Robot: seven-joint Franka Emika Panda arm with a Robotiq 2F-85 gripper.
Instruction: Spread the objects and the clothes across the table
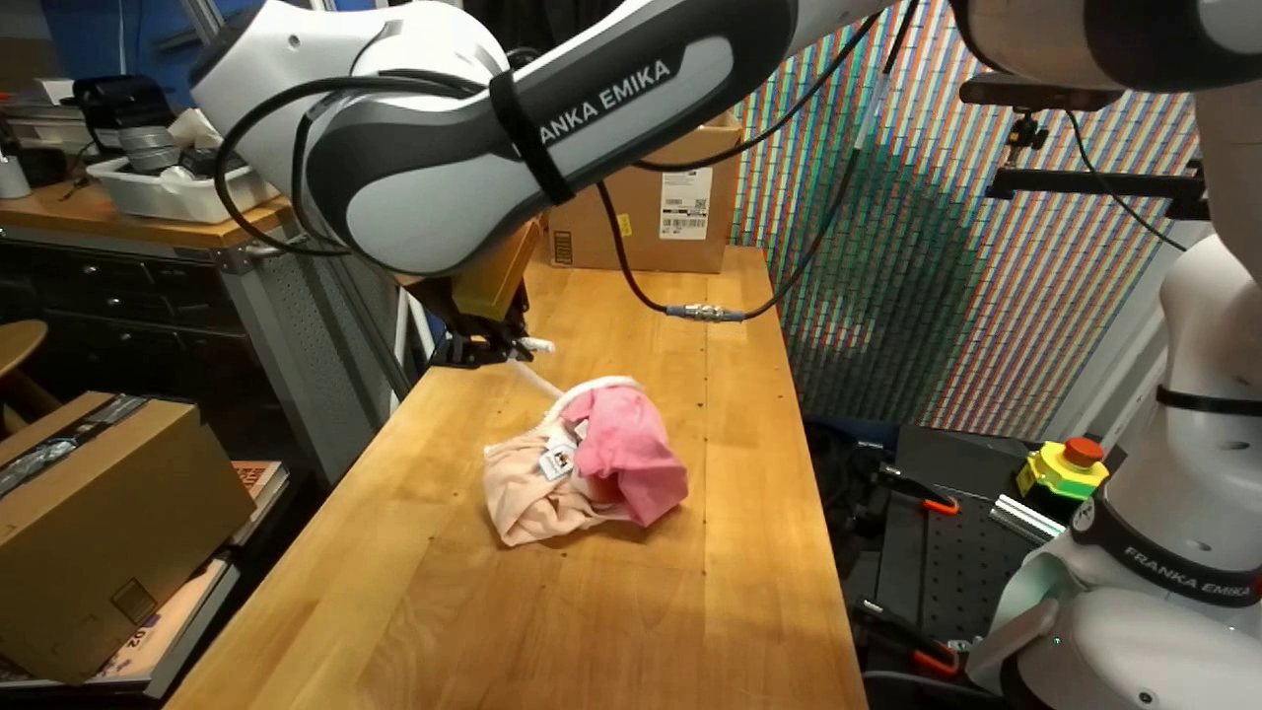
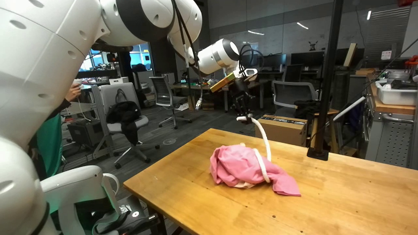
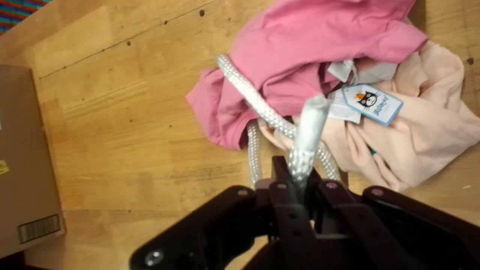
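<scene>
Fingers pinching white cord nr end; loop lying across pink cloth on tabletop, beige cloth sitting partly under pink. Prob wants slow sideways pulling, so loop's sliding off w/o dragging cloths.

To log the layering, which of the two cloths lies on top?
The bright pink cloth; the pale cream cloth peeks out from under it.

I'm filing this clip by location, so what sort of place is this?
Likely a robotics lab or workshop. The clues: a robot arm over a wooden table, a yellow emergency-stop button with a red top, and a workbench with drawers.
</scene>
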